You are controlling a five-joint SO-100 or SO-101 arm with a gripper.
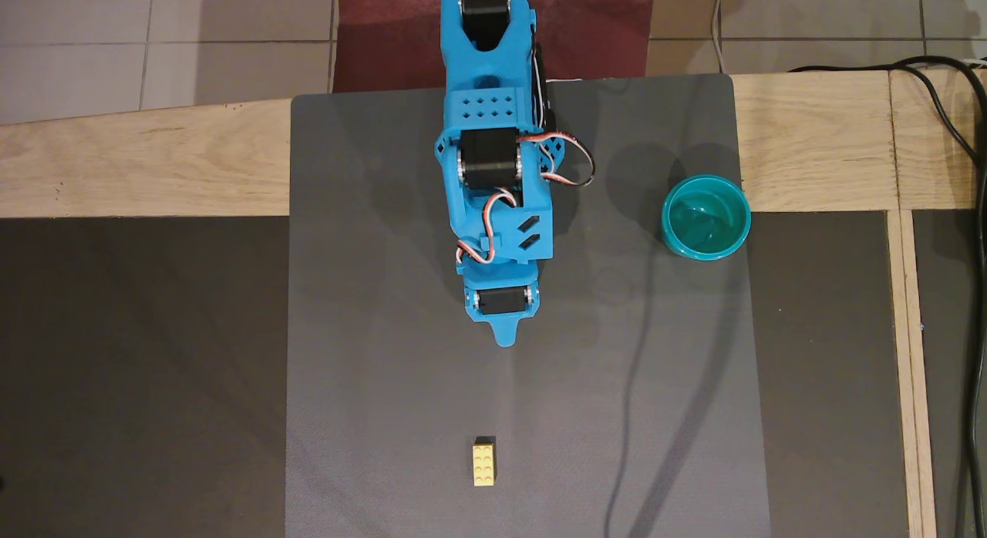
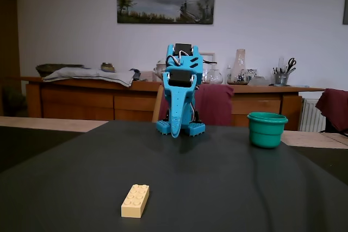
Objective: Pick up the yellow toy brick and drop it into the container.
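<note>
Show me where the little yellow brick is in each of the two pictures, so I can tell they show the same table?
Overhead view: the yellow toy brick lies near the bottom edge, just left of the middle, on the grey mat.
Fixed view: the yellow toy brick lies at lower left, nearest the camera.
Shared landmark: the blue arm's closed claw points toward the brick in both views, well short of it.
</note>
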